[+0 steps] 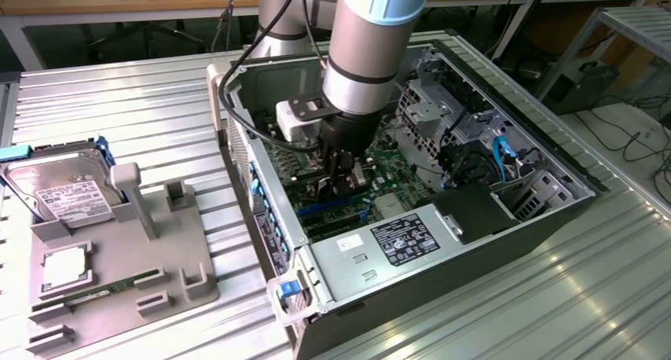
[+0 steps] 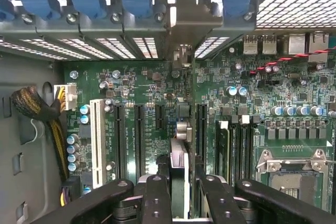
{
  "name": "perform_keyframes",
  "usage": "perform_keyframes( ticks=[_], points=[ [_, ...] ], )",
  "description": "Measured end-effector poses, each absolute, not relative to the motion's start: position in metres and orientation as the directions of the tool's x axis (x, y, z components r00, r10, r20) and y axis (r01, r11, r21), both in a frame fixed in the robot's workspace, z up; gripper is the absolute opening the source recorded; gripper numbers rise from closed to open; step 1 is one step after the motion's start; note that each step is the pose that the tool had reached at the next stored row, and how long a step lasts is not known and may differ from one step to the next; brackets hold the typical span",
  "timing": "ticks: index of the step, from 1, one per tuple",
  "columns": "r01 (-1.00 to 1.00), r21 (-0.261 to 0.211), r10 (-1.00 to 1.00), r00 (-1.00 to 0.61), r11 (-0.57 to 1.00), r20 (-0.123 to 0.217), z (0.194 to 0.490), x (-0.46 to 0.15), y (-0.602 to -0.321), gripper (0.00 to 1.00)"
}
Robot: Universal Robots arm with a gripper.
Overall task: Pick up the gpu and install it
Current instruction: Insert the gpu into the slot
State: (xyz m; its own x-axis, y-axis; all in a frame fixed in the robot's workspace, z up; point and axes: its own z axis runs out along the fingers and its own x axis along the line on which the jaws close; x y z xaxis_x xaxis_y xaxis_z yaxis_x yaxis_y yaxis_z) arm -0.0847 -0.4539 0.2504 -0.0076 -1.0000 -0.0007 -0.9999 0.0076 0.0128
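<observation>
- The arm reaches down into the open computer case (image 1: 555, 211), which lies on its side on the metal table (image 1: 137, 124).
- The gripper (image 1: 341, 189) is low over the green motherboard (image 2: 157, 87), close to the black expansion slots (image 2: 139, 135).
- The jaws are closed narrowly on the gpu (image 2: 178, 177), held edge-on between the fingers (image 2: 156, 200); its silver end bracket points toward the slotted rear panel (image 2: 126, 45).
- On the exterior view's left, a grey fixture tray (image 1: 126, 273) carries a silver hard drive (image 1: 63, 191) and a green memory stick (image 1: 94, 295).
</observation>
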Motion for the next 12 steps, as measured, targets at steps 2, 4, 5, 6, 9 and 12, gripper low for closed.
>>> perform_keyframes(
  ticks=[2, 4, 5, 6, 9, 12],
  points=[
    [-1.0, 0.013, -1.0, -0.008, 0.008, -0.001, 0.2494, -0.0849, -0.4539, 0.27],
    [-1.0, 0.013, -1.0, -0.008, 0.008, -0.001, 0.2481, -0.085, -0.4539, 0.27],
    [-1.0, 0.013, -1.0, -0.008, 0.008, -0.001, 0.2468, -0.0851, -0.4539, 0.27],
    [-1.0, 0.013, -1.0, -0.008, 0.008, -0.001, 0.2458, -0.0852, -0.4539, 0.27],
    [-1.0, 0.014, -1.0, -0.008, 0.008, -0.001, 0.2423, -0.0852, -0.4539, 0.27],
    [-1.0, 0.014, -1.0, -0.008, 0.008, -0.001, 0.2413, -0.0852, -0.4539, 0.27]
  ],
)
